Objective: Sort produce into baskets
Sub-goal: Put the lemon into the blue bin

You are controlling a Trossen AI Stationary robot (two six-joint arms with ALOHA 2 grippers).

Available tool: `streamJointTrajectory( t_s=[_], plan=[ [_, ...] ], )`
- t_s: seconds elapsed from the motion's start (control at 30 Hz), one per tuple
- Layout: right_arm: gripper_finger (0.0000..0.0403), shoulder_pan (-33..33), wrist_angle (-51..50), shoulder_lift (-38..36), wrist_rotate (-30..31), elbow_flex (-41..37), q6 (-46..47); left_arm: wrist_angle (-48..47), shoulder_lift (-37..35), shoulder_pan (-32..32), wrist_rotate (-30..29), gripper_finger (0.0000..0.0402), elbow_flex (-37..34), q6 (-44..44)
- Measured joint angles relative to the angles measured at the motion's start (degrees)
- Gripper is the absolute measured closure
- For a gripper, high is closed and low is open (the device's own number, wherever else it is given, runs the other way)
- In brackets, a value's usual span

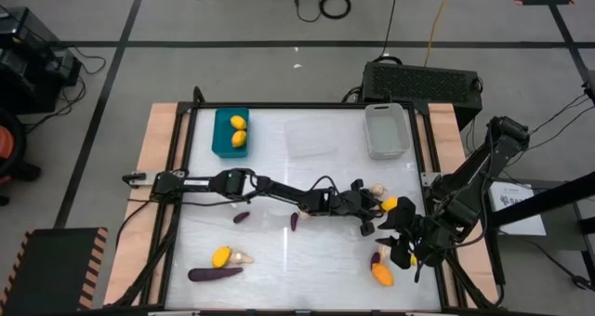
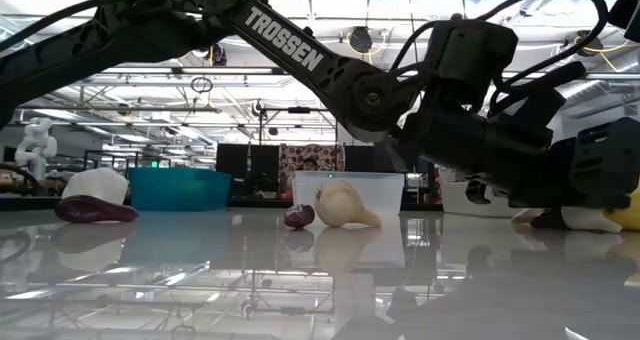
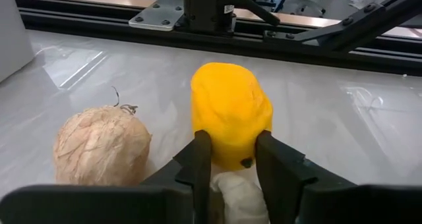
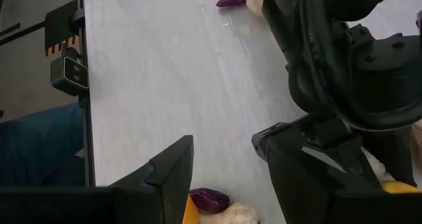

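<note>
Left wrist alone shows left claw (image 3: 231, 159) gripping yellow oval (image 3: 231, 112).

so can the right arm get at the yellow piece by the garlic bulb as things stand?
Probably not. The left pincer is already shut on that yellow piece, beside the garlic bulb, and the left arm lies across that spot. The right pincer hangs open nearer the table's front, over other produce.

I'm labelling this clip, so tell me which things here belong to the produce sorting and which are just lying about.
Belongs to the job:
- left gripper, shut on a yellow piece
- pale bulb beside it
- long purple piece
- teal basket, two yellow pieces inside
- white-grey basket
- right gripper, open, waiting nearby

Just lying about:
- black box behind the table
- cables on the floor
</note>
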Motion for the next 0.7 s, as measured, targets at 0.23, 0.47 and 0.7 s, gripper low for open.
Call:
streamJointTrajectory(
  t_s=[0.23, 0.47, 0.7],
  plan=[
    [0.0218, 0.0, 0.1, 0.0, 0.0, 0.0, 0.3, -5.6, -4.3, 0.0, 0.0, 0.0296, -0.2, 0.0],
    [0.0218, 0.0, 0.2, 0.0, 0.0, 0.0, 1.3, -18.4, -10.2, 0.0, 0.0, 0.0297, 0.0, 0.6],
    [0.0218, 0.0, 0.5, 0.0, 0.0, 0.0, 1.5, -34.3, -17.3, 0.1, -2.6, 0.0297, 0.0, 5.4]
  ],
)
